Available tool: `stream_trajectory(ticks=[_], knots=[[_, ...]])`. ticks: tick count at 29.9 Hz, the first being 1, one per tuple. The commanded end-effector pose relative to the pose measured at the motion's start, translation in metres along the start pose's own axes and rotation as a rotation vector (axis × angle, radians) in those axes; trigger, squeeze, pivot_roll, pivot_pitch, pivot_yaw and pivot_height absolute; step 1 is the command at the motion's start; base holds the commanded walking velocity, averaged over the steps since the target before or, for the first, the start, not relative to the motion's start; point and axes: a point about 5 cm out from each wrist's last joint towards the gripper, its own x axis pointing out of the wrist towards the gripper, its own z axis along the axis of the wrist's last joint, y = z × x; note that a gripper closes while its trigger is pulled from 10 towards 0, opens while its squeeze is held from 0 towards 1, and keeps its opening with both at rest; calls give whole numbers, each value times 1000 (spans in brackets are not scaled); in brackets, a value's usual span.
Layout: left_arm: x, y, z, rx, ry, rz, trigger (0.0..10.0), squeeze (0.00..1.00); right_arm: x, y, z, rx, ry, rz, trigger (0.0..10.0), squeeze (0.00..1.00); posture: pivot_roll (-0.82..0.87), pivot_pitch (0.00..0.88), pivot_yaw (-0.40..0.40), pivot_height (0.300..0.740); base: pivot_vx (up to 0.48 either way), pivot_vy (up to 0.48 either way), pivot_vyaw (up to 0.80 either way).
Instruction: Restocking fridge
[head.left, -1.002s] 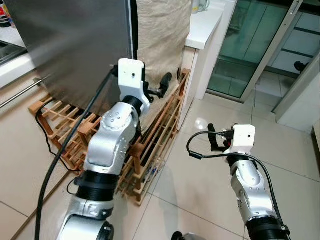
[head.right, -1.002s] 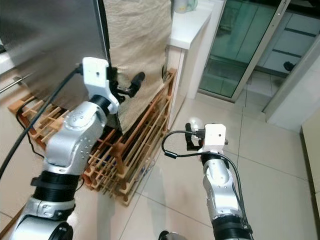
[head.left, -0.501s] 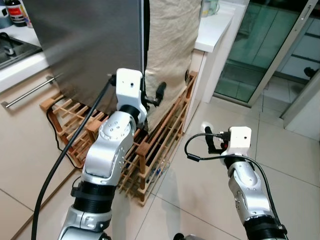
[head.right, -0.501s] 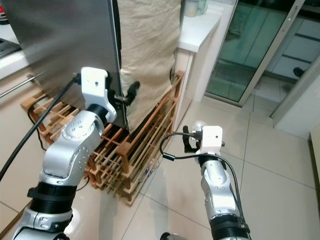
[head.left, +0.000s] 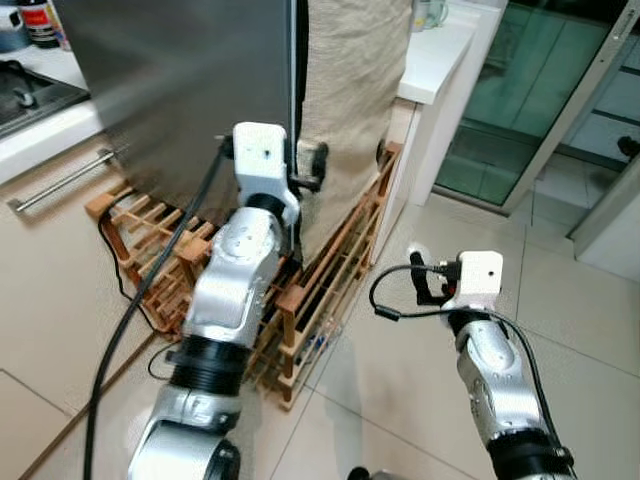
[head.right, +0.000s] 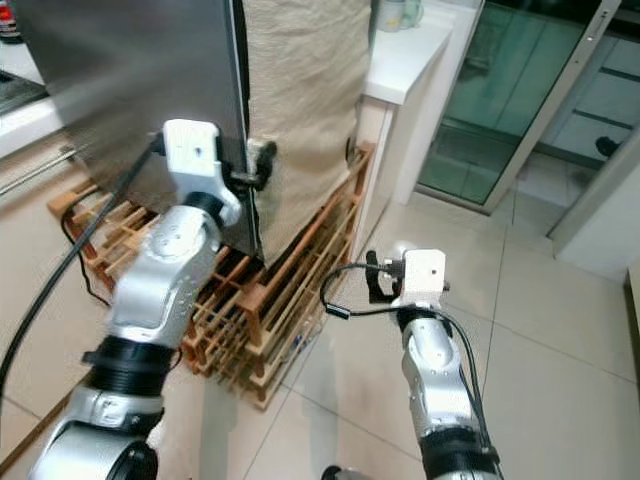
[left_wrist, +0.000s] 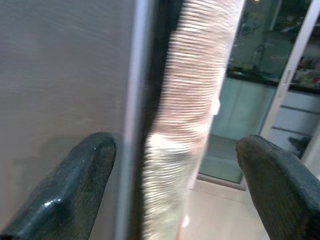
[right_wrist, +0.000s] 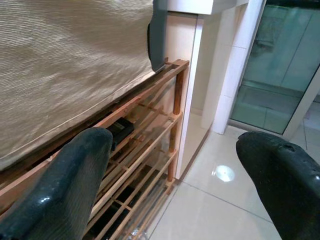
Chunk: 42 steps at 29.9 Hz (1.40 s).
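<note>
The fridge's steel door (head.left: 170, 90) stands ahead on the left, and a beige cloth (head.left: 350, 90) hangs over the fridge's side. My left gripper (head.left: 312, 170) is raised against the door's right edge. In the left wrist view it (left_wrist: 177, 155) is open, its fingers (left_wrist: 82, 175) straddling the door edge (left_wrist: 135, 100) and the dark gap beside it. My right gripper (head.left: 418, 280) hangs open and empty over the tiled floor, facing the wooden rack (right_wrist: 160, 125).
A low wooden rack (head.left: 330, 270) runs along the fridge's base. A white counter (head.left: 430, 60) and a glass sliding door (head.left: 530, 110) lie to the right. A drawer handle (head.left: 65, 180) sits at the left. A black cable (head.left: 140, 320) trails from my left arm.
The camera has shifted a little. My left gripper has swung from in front of the cloth in to the fridge door's edge. The right arm has barely moved.
</note>
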Motion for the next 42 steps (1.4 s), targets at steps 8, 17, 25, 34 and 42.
stream_trajectory(ticks=[8, 17, 25, 34, 42], knots=[[25, -18, 6, 59, -38, -22, 10000, 0, 0, -2, -2, 0, 10, 2, 10000, 12, -54, 0, -48, 740, 0, 0, 0], [38, -18, -10, 36, 33, 39, 10000, 0, -2, -4, -2, 0, 8, -9, 10000, 12, -75, 0, -41, 740, 0, 0, 0], [39, -21, -28, -108, 118, 49, 10000, 0, -3, -7, -3, -2, 13, -16, 10000, 8, -80, 0, -38, 740, 0, 0, 0], [45, -62, -20, -59, 54, -201, 10000, 0, -1, -4, -3, -2, 16, -5, 10000, 12, -79, 0, -35, 740, 0, 0, 0], [25, -138, -35, -172, 178, -645, 10000, 0, -4, -5, -5, 0, 19, -14, 10000, 12, -92, 0, -32, 740, 0, 0, 0]])
